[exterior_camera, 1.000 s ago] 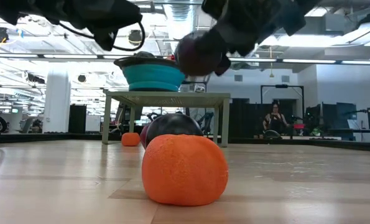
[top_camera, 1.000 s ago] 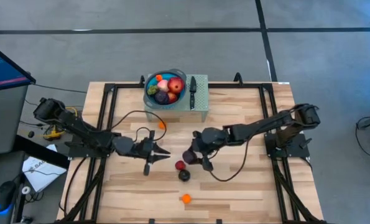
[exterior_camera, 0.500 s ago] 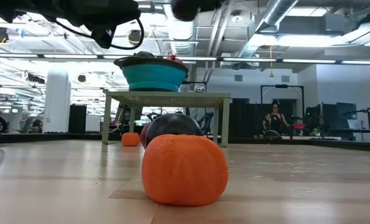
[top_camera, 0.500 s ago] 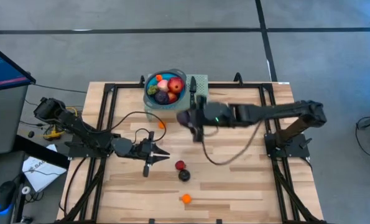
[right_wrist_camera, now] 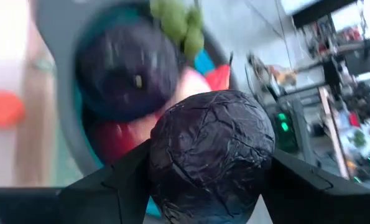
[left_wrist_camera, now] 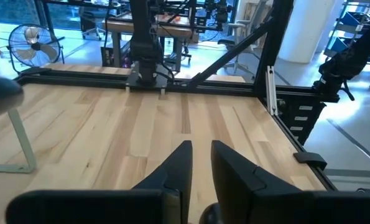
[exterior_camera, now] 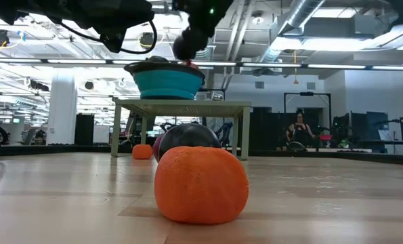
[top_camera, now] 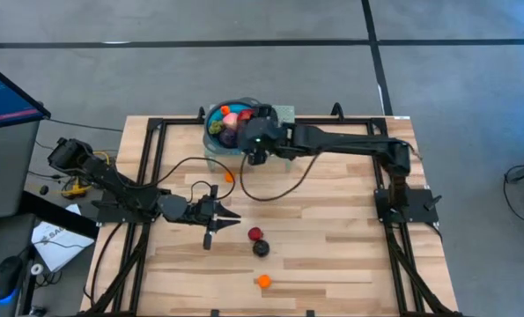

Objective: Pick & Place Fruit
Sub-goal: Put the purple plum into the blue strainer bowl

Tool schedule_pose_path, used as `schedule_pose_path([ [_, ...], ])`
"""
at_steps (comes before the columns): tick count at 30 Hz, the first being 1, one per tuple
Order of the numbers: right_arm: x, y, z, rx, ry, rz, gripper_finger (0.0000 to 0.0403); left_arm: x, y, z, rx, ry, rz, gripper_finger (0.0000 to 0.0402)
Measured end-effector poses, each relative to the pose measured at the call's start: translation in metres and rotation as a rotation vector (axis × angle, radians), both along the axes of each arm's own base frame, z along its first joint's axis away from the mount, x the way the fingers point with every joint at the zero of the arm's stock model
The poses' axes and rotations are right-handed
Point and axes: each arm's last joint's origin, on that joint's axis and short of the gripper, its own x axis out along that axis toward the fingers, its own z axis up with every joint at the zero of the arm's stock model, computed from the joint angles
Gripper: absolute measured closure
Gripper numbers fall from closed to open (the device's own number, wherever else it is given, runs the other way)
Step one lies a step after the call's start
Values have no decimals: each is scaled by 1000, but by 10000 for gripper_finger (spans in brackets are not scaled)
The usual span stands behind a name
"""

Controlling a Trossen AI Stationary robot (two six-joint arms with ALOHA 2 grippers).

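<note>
Wooden counter (top_camera: 332, 229), with a small green stand (top_camera: 284, 141) at its far edge carrying a blue bowl (exterior_camera: 166, 80) heaped with fruit.

Right arm stretched across to the bowl, right claw (top_camera: 257, 141) over its near rim, pinching a dark purple fruit (right_wrist_camera: 211, 152) between both fingers; the fruit sits right at the fingertips, above another purple one (right_wrist_camera: 125, 70) and red pieces in the bowl.

Left claw (top_camera: 226, 214) well above the counter's left-middle, fingers (left_wrist_camera: 178, 168) nearly pressed together, holding nothing.

Loose on the counter: a dark fruit (top_camera: 261, 248) touching a small red one (top_camera: 255, 234), an orange one (top_camera: 262, 282) near the front edge, another orange one (top_camera: 229, 176) just beside the stand.
</note>
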Motion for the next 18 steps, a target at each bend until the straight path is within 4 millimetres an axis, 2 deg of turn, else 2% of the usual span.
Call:
schedule_pose_path([
  [6, 10, -2, -17, -32, 87, -45, 158, 0, 0, 0, 0, 0, 0, 349],
  [11, 11, -2, -18, -36, 92, -40, 152, 0, 0, 0, -1, -1, -1, 349],
  [18, 11, -1, -18, -48, 108, -27, 118, 0, 0, 0, -1, -1, -1, 349],
])
